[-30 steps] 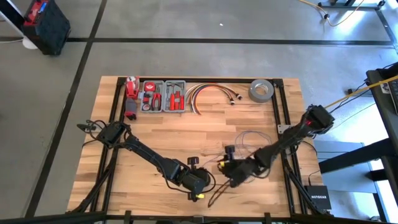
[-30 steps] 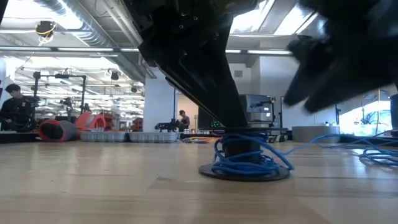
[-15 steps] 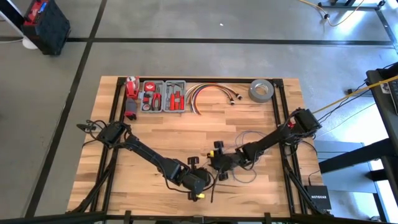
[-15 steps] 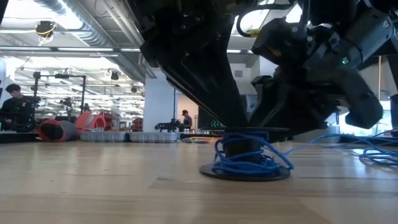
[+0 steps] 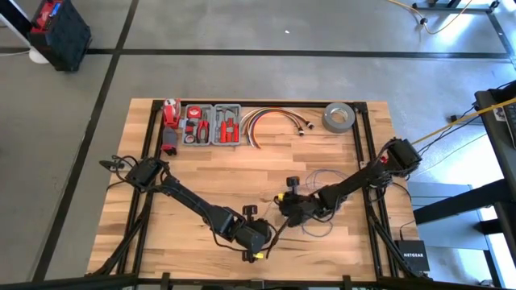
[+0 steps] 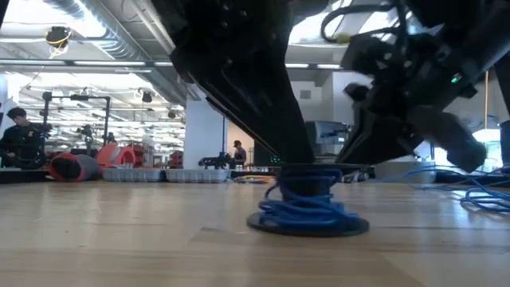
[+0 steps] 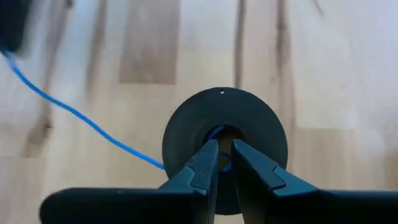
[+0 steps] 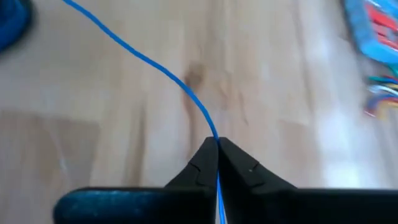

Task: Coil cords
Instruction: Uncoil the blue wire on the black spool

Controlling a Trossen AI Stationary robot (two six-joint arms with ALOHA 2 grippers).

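Observation:
A black spool (image 6: pixel 307 209) stands on the wood near the table's front, with thin blue wire wound on its core. In the left wrist view its round top disc (image 7: pixel 255 124) faces me. My left gripper (image 7: pixel 219 155) (image 5: pixel 260 238) comes down on it and is shut at the disc's middle. My right gripper (image 8: pixel 217 149) (image 5: pixel 282 211) is just right of the spool, low over the table, shut on the blue wire (image 8: pixel 143 59). More of this wire lies in loose loops (image 5: pixel 322 179) on the wood. My left gripper has its fingertips (image 7: pixel 205 163) at the centre hole (image 7: pixel 219 132) of the spool's top disc, slanting down from the table's left. The fingertips hide what they pinch there. The spool stands upright with its bottom disc (image 6: pixel 307 226) on the table. My right gripper pinches a single strand of the blue wire (image 8: pixel 215 138) between its two fingertips, slanting down from the table's right. The wire runs along between the fingers and leaves the tips in a nearly straight line over the wood.
At the far edge lie a grey tray of red tools (image 5: pixel 211 125), a bundle of red, yellow and white cables (image 5: pixel 274 121) and a grey tape roll (image 5: pixel 339 118). Red items (image 5: pixel 169 113) sit at the far left. Bare wood (image 5: pixel 226 173) lies mid-table.
My right gripper has gone toward the table's far edge and down. The loose blue loops that stood out beside the spool's core now lie closer against it, and the spool has shifted slightly. My left gripper has kept still.

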